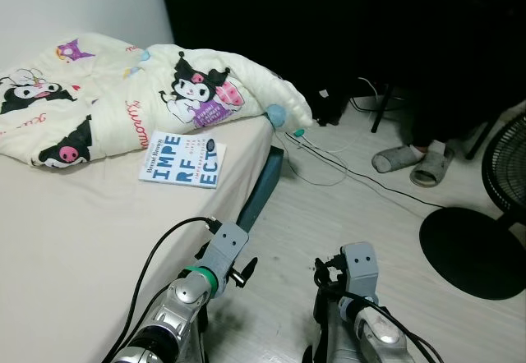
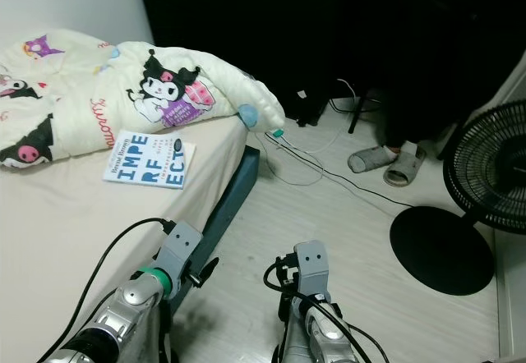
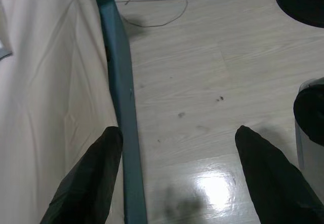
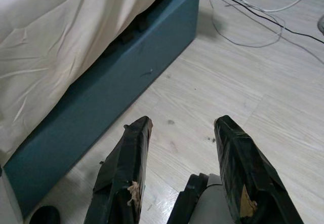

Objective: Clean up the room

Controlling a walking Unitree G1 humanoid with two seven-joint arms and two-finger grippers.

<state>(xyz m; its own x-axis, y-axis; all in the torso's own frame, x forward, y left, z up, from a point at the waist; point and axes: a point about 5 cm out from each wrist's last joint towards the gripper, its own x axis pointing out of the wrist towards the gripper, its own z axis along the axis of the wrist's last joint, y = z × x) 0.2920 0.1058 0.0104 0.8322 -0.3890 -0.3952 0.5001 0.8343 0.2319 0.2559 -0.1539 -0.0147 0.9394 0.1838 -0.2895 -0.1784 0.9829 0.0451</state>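
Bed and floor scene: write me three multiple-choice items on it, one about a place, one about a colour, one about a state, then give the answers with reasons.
1. Where does the white paperback book with blue block letters lie?
A. on the floor
B. on the bed sheet beside the cartoon-print cream quilt
C. on the fan base

2. What colour is the bed's base panel?
A. red
B. yellow
C. dark teal

3. How do the left hand's fingers stand?
A. apart, holding nothing
B. shut on the book
C. shut on a cable

Answers: 1 B, the book rests flat on the sheet at the quilt's edge. 2 C, the panel under the mattress is teal. 3 A, bare floor shows between the fingers.
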